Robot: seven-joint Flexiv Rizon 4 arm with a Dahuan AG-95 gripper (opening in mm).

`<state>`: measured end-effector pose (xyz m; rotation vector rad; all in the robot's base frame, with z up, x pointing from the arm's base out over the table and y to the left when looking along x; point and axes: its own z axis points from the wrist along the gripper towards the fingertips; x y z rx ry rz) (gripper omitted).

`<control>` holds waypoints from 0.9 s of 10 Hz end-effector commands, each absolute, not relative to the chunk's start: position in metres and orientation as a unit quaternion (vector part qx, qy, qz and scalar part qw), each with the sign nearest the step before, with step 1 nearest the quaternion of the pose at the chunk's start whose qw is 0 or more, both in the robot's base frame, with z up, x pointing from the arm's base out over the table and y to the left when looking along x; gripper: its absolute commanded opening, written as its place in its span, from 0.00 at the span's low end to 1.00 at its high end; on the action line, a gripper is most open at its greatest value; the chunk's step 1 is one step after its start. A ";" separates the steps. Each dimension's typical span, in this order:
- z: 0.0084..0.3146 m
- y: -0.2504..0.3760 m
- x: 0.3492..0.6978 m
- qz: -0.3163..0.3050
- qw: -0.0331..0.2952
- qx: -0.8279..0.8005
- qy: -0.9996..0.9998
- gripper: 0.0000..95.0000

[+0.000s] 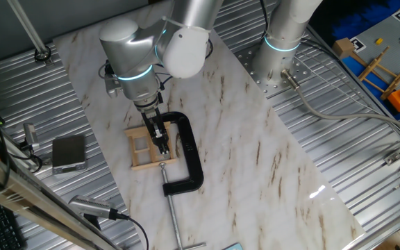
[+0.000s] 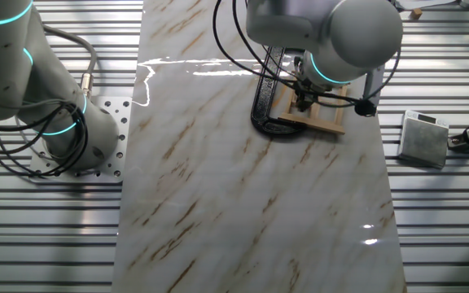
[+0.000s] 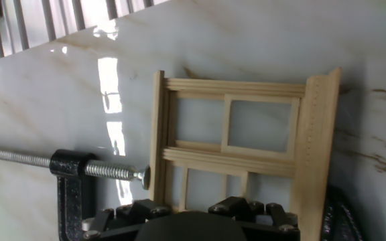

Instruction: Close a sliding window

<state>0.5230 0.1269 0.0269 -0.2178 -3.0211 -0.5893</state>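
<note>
From my hand camera, the black gripper body fills the bottom edge, and I cannot tell whether its fingers are parted or clenched; the tips are hidden under the housing. Just past it lies the sliding window, a light-wood frame flat on the marble table, with crossbars dividing its panes. A black clamp sits at the left, its threaded screw running in from the edge and its round foot touching the frame's outer rail.

In one fixed view, I see the gripper down on the window, over the frame's right half, the C-shaped clamp curving round the frame's right side and its long handle rod stretching towards the table's near edge. A small grey box rests on the ribbed metal surface to the left.

From the other fixed view, the arm's wrist covers most of the window, which lies near the table's far end, beside the clamp.
</note>
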 end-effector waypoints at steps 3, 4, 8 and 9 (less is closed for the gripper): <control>0.028 0.125 0.522 -0.193 0.029 -0.066 -0.979 0.80; 0.029 0.126 0.522 -0.194 0.028 -0.065 -0.978 0.80; 0.039 0.141 0.528 -0.196 0.026 -0.072 -0.978 0.80; 0.042 0.147 0.533 -0.199 0.026 -0.074 -0.977 0.80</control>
